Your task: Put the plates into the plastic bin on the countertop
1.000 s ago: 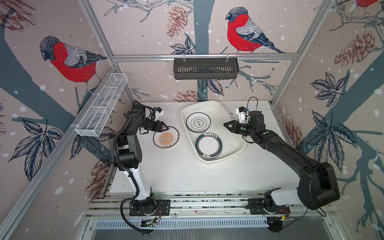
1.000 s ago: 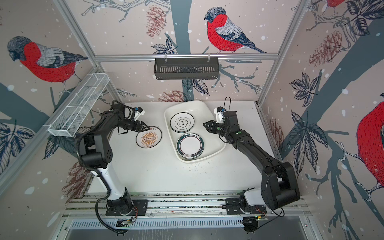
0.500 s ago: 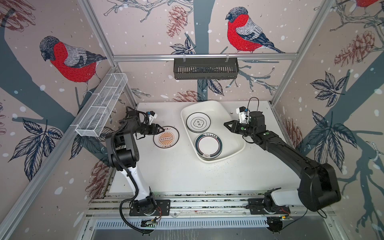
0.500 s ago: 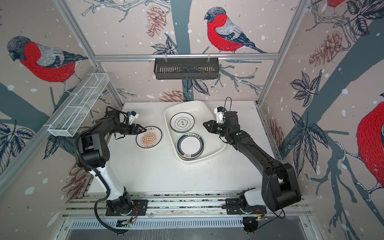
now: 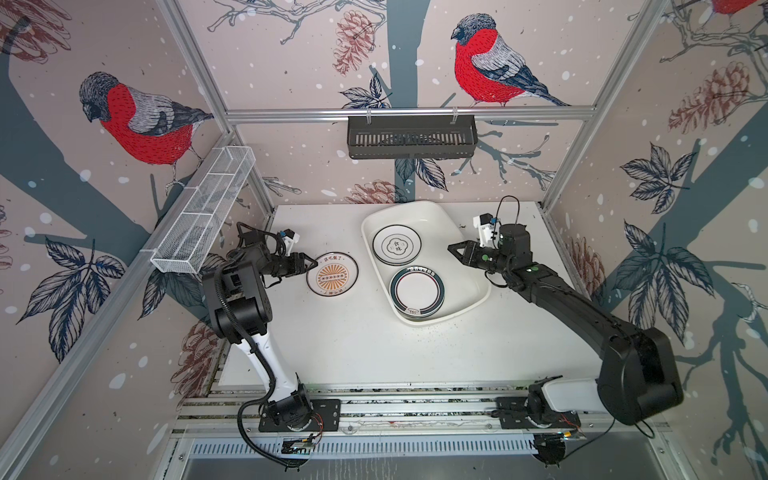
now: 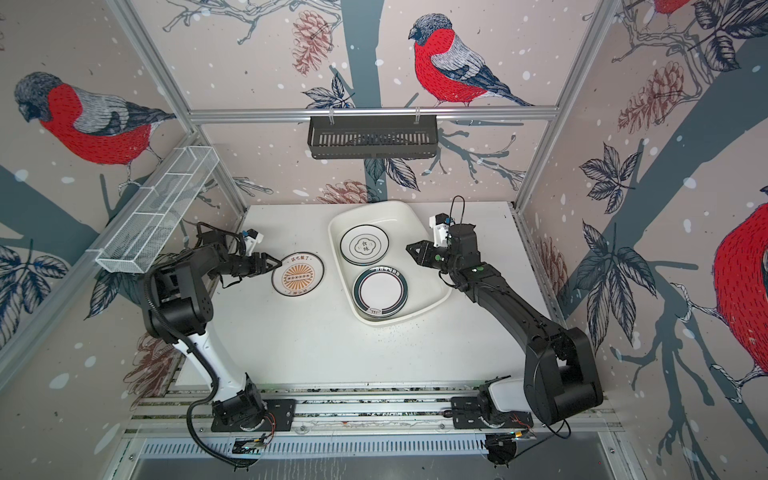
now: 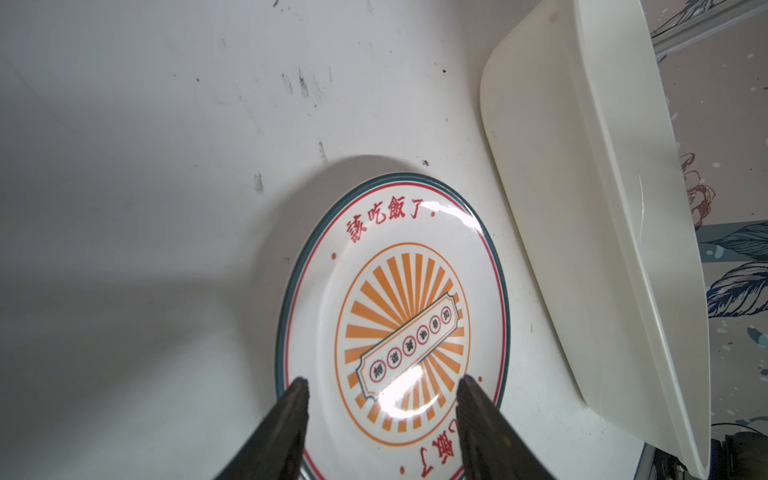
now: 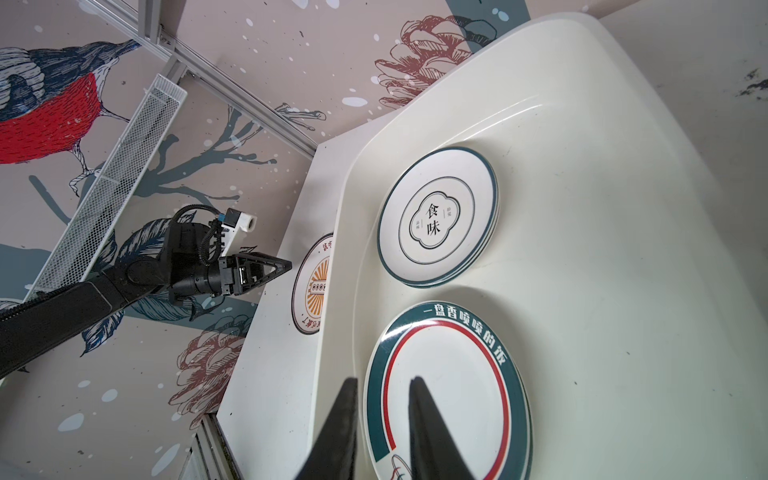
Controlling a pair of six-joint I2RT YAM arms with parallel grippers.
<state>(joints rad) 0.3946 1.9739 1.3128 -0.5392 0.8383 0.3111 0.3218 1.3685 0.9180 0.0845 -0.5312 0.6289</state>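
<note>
The white plastic bin (image 5: 457, 291) (image 6: 424, 286) sits at the back of the speckled countertop (image 5: 353, 345). In it lie an emblem plate (image 5: 397, 245) (image 8: 436, 216) and a dark-banded plate (image 5: 417, 289) (image 8: 449, 395). An orange sunburst plate (image 5: 332, 274) (image 7: 395, 316) lies on the countertop left of the bin. My left gripper (image 5: 309, 262) (image 7: 384, 386) is open, its tips over that plate's left rim, holding nothing. My right gripper (image 5: 451, 248) (image 8: 384, 384) hovers over the bin's right side, jaws slightly apart and empty.
A black slotted basket (image 5: 411, 136) hangs on the back rail. A white wire-mesh basket (image 5: 203, 216) juts from the left wall above the left arm. Aluminium posts and patterned walls close in the countertop on three sides.
My left gripper has drawn back leftward and dropped lower, from over the sunburst plate to its left rim, and its jaws have narrowed slightly. The right arm has not moved.
</note>
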